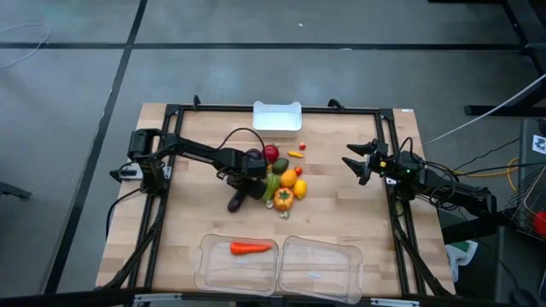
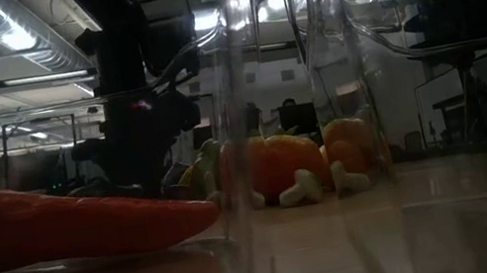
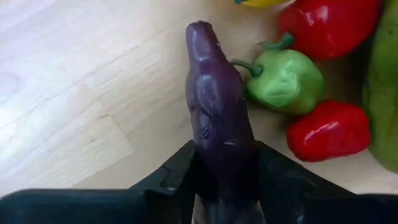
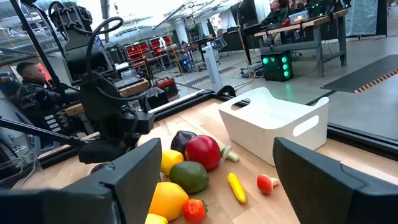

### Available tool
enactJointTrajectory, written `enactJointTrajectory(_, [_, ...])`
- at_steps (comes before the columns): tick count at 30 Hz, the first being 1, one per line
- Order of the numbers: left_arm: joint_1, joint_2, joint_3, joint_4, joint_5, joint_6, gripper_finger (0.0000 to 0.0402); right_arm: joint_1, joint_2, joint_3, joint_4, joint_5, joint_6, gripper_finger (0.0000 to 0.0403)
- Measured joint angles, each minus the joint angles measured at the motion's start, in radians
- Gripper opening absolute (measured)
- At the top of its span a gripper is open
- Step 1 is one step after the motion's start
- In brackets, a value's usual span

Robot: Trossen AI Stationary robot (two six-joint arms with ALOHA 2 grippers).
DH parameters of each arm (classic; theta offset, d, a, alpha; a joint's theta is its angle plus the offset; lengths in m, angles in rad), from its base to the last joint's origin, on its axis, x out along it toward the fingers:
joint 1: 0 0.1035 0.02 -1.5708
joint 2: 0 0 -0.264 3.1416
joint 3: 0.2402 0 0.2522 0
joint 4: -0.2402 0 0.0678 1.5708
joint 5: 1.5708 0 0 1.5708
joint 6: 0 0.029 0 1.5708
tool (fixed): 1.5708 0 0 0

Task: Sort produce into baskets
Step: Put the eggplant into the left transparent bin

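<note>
A purple eggplant [image 3: 214,93] lies on the wood table at the near left edge of the produce pile [image 1: 286,179], next to a green pepper [image 3: 283,81] and red pieces. My left gripper [image 1: 247,183] points down over it, shut on it. An orange carrot [image 1: 251,248] lies in the left clear basket [image 1: 205,260]; the right clear basket [image 1: 354,269] stands beside it. My right gripper [image 1: 358,162] waits open and level at the table's right side, holding nothing. My left gripper pinches the eggplant's thicker part [image 3: 221,155] between its two fingers [image 3: 174,180], one on each long side. The fingers come from above, pointing down, and lie across the eggplant. The eggplant rests on the table, its narrow end [image 3: 200,34] sticking out beyond the fingers.
A white bin [image 1: 256,115] stands at the far edge, behind a red apple [image 4: 202,151], lemons and an orange pepper [image 2: 279,165]. Black frame rails run along the table's left and right sides. Bare wood lies between the pile and the clear baskets.
</note>
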Motion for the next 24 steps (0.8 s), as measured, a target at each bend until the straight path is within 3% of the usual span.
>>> enactJointTrajectory(7, [0.023, -0.048, 0.0, -0.003, 0.066, 0.057, 0.0126, 0.0, 0.0, 0.0, 0.0, 0.0, 0.0, 0.0305])
enactJointTrajectory(15, [0.029, -0.212, 0.0, -0.001, 0.081, 0.125, 0.0123, 0.0, 0.0, 0.0, 0.0, 0.0, 0.0, 0.0305])
enactJointTrajectory(24, [-0.136, -0.398, 0.0, 0.149, 0.107, 0.081, 0.0127, 0.0, 0.0, 0.0, 0.002, 0.0, 0.0, 0.0305])
